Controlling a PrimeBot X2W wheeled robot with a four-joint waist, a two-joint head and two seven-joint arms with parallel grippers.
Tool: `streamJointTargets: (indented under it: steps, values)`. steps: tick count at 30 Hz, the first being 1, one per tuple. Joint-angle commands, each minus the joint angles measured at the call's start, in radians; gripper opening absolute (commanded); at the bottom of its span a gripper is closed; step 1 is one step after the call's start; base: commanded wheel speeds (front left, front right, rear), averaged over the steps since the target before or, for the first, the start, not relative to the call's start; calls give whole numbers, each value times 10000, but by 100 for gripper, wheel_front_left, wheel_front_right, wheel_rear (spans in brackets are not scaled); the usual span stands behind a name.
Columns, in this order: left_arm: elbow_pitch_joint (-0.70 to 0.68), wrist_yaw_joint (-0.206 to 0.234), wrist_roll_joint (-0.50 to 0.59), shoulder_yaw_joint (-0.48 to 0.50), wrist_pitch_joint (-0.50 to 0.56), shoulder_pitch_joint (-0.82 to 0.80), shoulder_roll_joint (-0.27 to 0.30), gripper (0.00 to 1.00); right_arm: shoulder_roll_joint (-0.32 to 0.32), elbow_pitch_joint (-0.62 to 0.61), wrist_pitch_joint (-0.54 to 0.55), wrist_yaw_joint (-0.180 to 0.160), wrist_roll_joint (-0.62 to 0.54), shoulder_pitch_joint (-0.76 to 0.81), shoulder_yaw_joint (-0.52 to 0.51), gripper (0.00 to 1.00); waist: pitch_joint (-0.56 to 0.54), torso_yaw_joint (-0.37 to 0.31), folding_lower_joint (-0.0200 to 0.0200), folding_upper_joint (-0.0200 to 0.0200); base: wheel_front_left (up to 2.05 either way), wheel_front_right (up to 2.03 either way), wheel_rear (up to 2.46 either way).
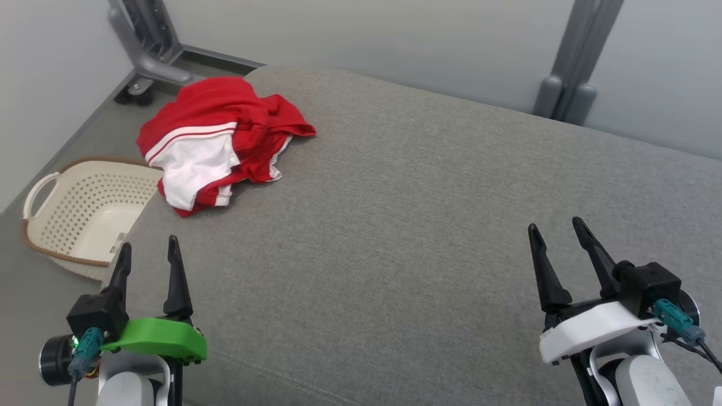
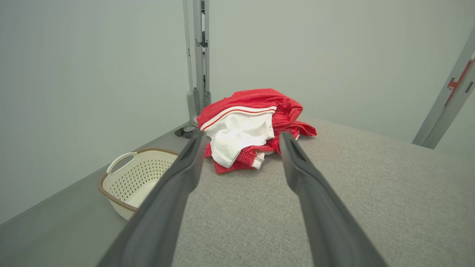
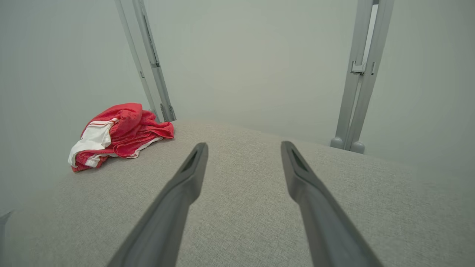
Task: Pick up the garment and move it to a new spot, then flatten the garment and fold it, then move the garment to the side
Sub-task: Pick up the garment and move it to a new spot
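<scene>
Nearest, the left pincer point(image 1: 148, 243) and the right pincer point(image 1: 554, 224) hover low over the grey fabric surface point(image 1: 395, 214), each with its fingers spread wide and nothing between them. Just outside the left pincer, off the surface's edge, a cream perforated laundry basket point(image 1: 96, 204) sits on the floor. Farther ahead of the left pincer, well apart from its tips, the crumpled red-and-white garment point(image 1: 217, 141) lies at the surface's far corner, well to the right pincer's left. Beyond it stands a grey metal post point(image 1: 581, 56).

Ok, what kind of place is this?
Likely a plain test room set up for folding laundry: a grey padded surface, a crumpled red and white garment on it, a cream laundry basket on the floor beside it.
</scene>
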Motion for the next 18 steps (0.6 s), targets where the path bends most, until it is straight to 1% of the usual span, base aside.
streamJointTargets:
  steps: [1,3,12,14,18]
  values:
    - [-36,25,-41,89,-29,146,38,100,-31,26,-49,-3,11,-96,-10,100,5,672,-1,0,0,0,0]
    - [-65,-6,-33,141,-29,170,32,100,-14,9,-45,-3,10,-69,4,100,-3,778,-1,0,0,0,0]
    - [-190,-15,-83,219,-28,83,-12,100,-138,-131,103,-3,-20,-247,39,100,279,852,-1,0,0,0,0]
    - [-163,-37,-100,173,-29,-109,-19,100,-199,-224,198,-3,-32,-296,40,100,433,828,-1,0,0,0,0]
    - [10,-113,-185,70,-28,-720,-32,100,-446,-631,482,-3,-124,-579,75,100,1137,579,-1,0,0,0,0]
